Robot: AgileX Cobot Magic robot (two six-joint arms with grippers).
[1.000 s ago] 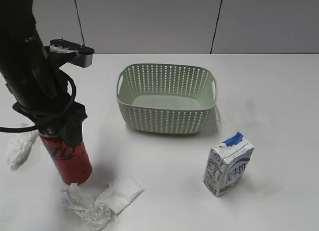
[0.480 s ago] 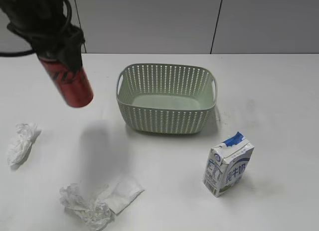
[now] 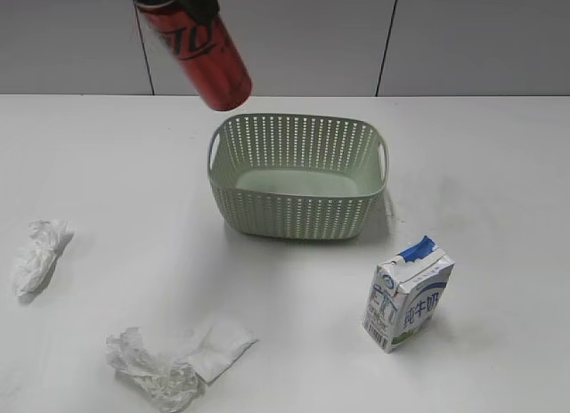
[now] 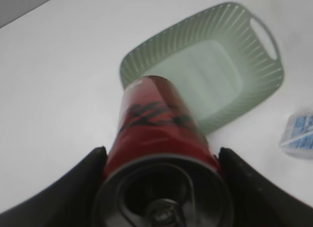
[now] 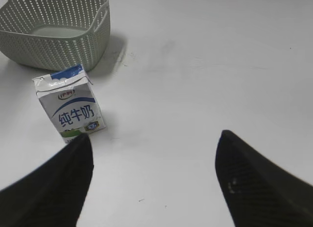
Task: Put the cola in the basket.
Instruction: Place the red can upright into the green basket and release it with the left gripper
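Note:
The cola [image 3: 198, 50], a tall red can with black script, hangs tilted in the air at the top of the exterior view, above and left of the basket's far left corner. My left gripper [image 4: 160, 161] is shut on it; its black fingers [image 4: 83, 188] press both sides near the silver top. In the left wrist view the cola [image 4: 156, 126] points toward the pale green basket [image 4: 254, 85] below. The basket [image 3: 298, 219] stands empty mid-table. My right gripper [image 5: 154, 153] is open and empty over bare table.
A white-and-blue milk carton [image 3: 407, 294] stands to the front right of the basket, also in the right wrist view [image 5: 70, 104]. Crumpled white tissues lie at the left [image 3: 37, 255] and front left [image 3: 174, 360] of the white table.
My left gripper has lifted the cola off the table at the front left and carried it up and to the right, toward the basket. The basket, carton and tissues have not moved.

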